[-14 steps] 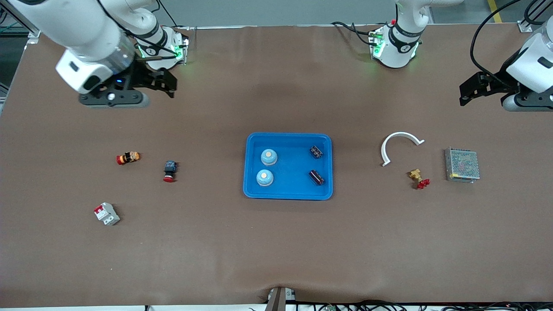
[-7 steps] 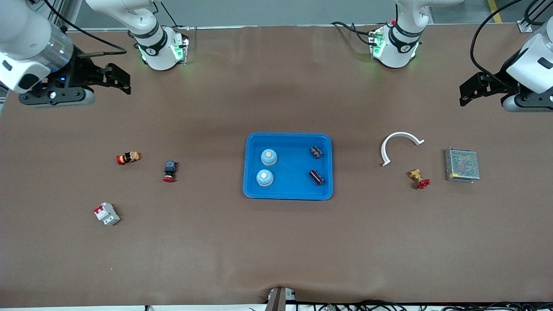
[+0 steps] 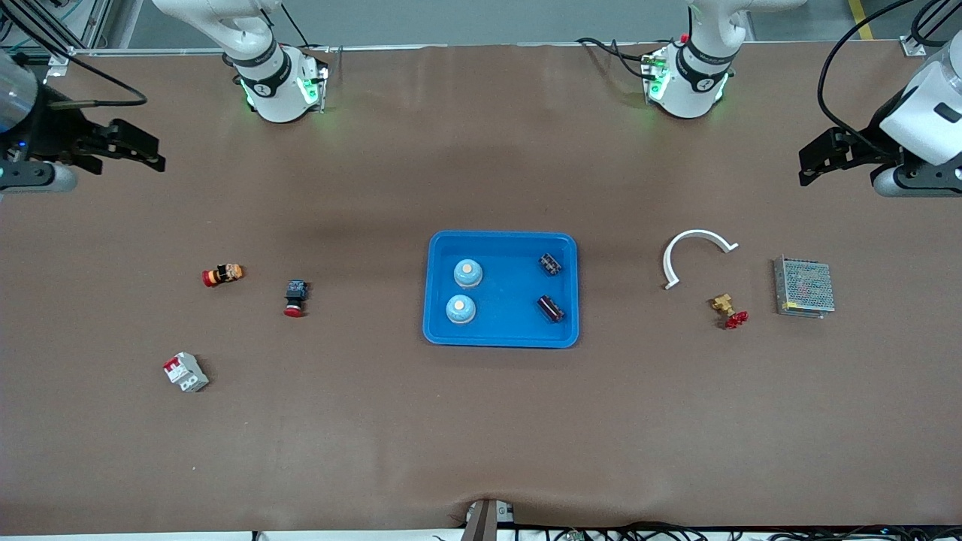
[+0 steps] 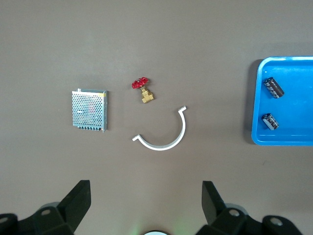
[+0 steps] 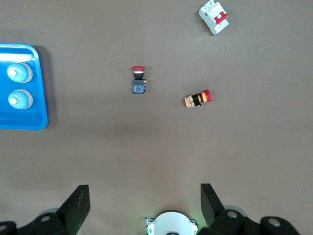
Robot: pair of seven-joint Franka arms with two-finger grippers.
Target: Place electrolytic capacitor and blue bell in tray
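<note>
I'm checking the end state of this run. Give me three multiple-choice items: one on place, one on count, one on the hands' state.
1. Where do the blue bells sit?
A. in the tray
B. beside the mesh box
C. by the breaker

2. How many capacitors lie in the tray?
A. one
B. two
C. four

3. How are the left hand and right hand?
A. both open, holding nothing
B. both shut on bells
C. left holds a capacitor

Key: 1 A, both bells stand inside the rim; 2 B, two dark cylinders at the left arm's end; 3 A, wrist views show spread fingers, nothing between.
</note>
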